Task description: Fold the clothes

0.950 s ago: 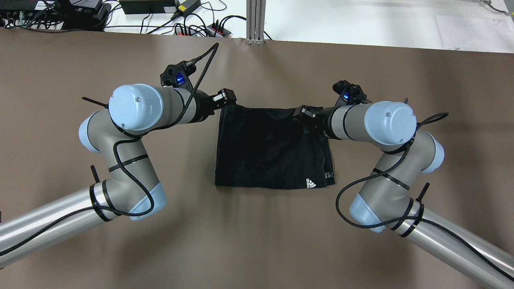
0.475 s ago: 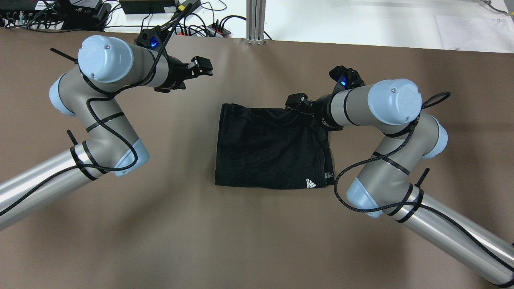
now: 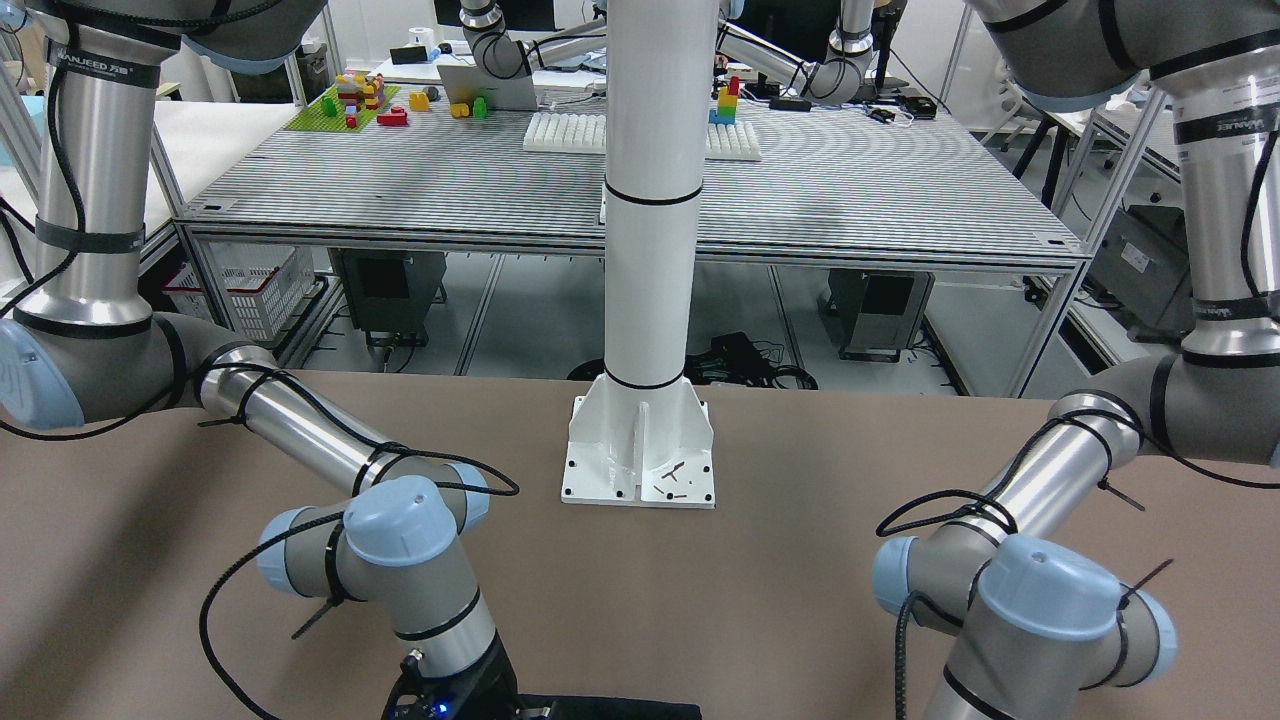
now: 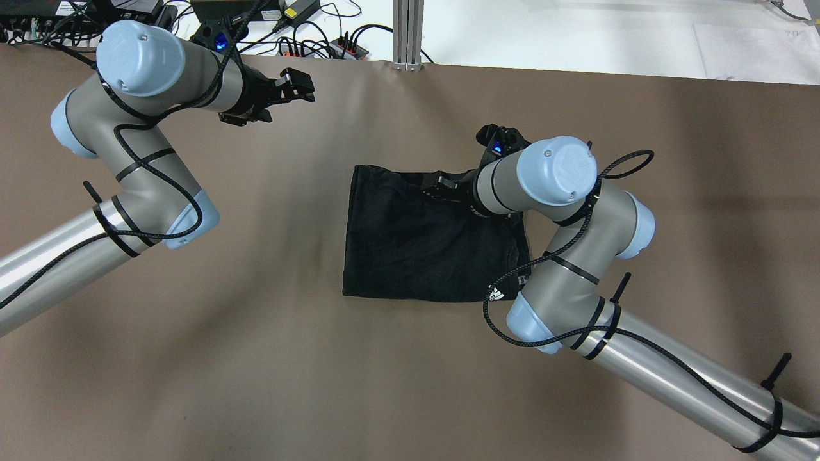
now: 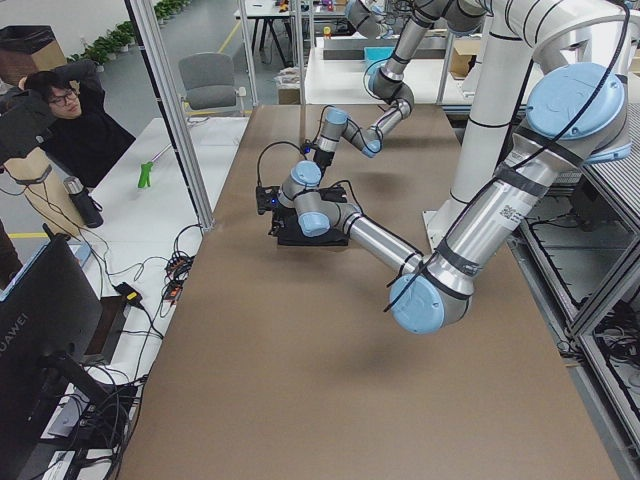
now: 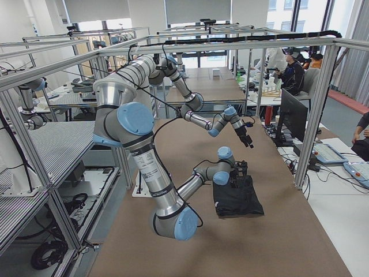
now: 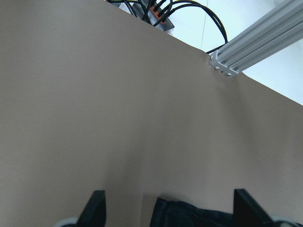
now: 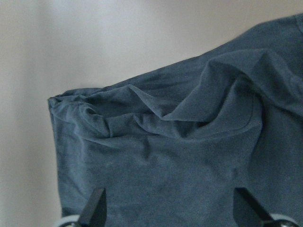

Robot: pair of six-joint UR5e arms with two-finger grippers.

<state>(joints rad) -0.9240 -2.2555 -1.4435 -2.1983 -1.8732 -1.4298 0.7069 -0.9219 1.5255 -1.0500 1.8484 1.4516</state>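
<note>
The brown counter (image 4: 256,358) carries the black T-shirt (image 4: 410,250), folded into a rough rectangle at its middle (a small white logo (image 4: 494,294) sits at the near hem). The right tool (image 4: 432,186) hovers over the shirt's rumpled far edge, fingers wide, gripping nothing. The left tool (image 4: 298,86), equally wide and empty, hangs well apart toward the far-left edge.

I read "HUAWEI" on the back of the monitor (image 5: 27,335), well apart from the T-shirt (image 4: 410,243). At the T-shirt's near hem sits a white three-stripe logo (image 4: 496,294), partly hidden, its wording too small. The white lettering on the arm band (image 3: 100,72) stays unclear to me.
</note>
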